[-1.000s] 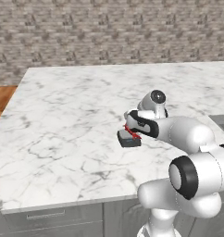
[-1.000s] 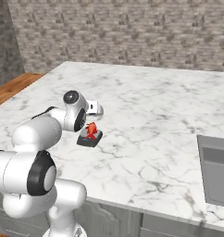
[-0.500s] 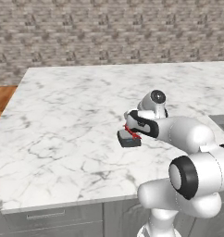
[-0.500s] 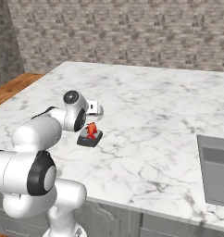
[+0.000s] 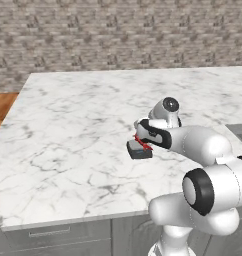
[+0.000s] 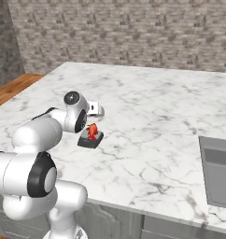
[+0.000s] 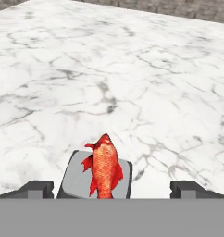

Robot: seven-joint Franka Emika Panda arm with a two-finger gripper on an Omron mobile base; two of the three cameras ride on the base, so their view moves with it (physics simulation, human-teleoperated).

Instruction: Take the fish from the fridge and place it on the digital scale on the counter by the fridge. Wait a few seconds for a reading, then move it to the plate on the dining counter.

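We judge this to be the weighing pause: the fish point(image 7: 104, 170) lies on the digital scale point(image 7: 77, 181), which sits on the white marble bench point(image 5: 68, 130), and our gripper point(image 7: 112, 189) hangs just above it with its fingertips point(image 7: 37, 189) spread as wide as they go, one on each side of the scale and clasping nothing. In the hand view the fish sits at 6 o'clock, its head pointing toward 12, with bare veined marble running off to the top edge. In the left base view the scale point(image 5: 139, 149) lies just right of centre at about 4 o'clock, tucked under the arm's wrist, with a sliver of red fish point(image 5: 141, 142) on it; in the right base view the fish point(image 6: 92, 132) stands on the scale point(image 6: 90, 138) left of centre, at about 9 o'clock. The next move, as we read it, calls for lowering the gripper around the slender body, closing gently so it does not squirt sideways off the scale, then lifting and carrying it to the plate on the dining counter. By our count: one fish, one scale, one gripper, one bench, and one sunken sink basin point(image 6: 217, 172) at 3 o'clock in the right base view.
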